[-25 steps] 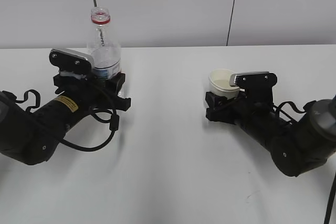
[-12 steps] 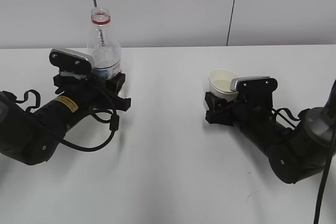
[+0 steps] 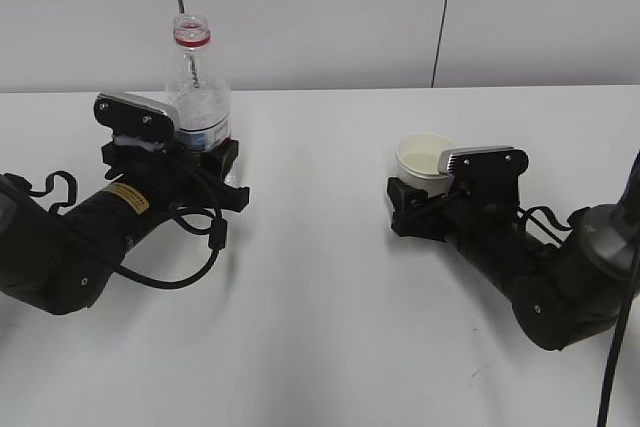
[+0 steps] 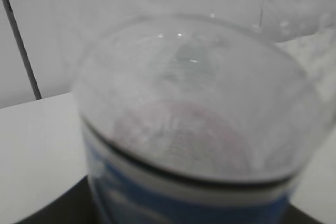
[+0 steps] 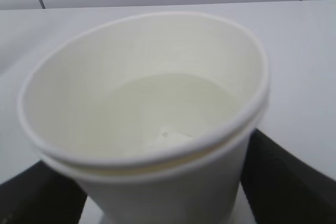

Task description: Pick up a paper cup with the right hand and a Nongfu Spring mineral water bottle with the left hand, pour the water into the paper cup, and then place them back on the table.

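Both arms are down low on the white counter [image 3: 320,277] with their items between the fingers, and the cup looks like it has liquid in it, so my read is this is the put-back step rather than the pickup, though I can't be sure from this alone.

The left hand [image 3: 205,162] has its fingers pinching the Nongfu Spring mineral water bottle [image 3: 195,82] around the label. The bottle stands upright with its open red-ringed neck on top, well to the left of the paper cup [image 3: 422,159]. The wrist view is just a blurry wall of clear plastic and blue label, with dark fingertips visible at the bottom edge.

The right hand [image 3: 412,205] has dark fingers either side of the cup's lower body. In the exterior view they sit open around the cup, so I'd call it released. The cup leans a bit toward the arm.

If I were doing it: ease off the cup first, since it's soft and carries liquid. Make sure the bottle's base is flat on the counter before spreading the left fingers. Spread them slowly, then back straight out along the arm's line so nothing clips the cup rim or tips the tall bottle.
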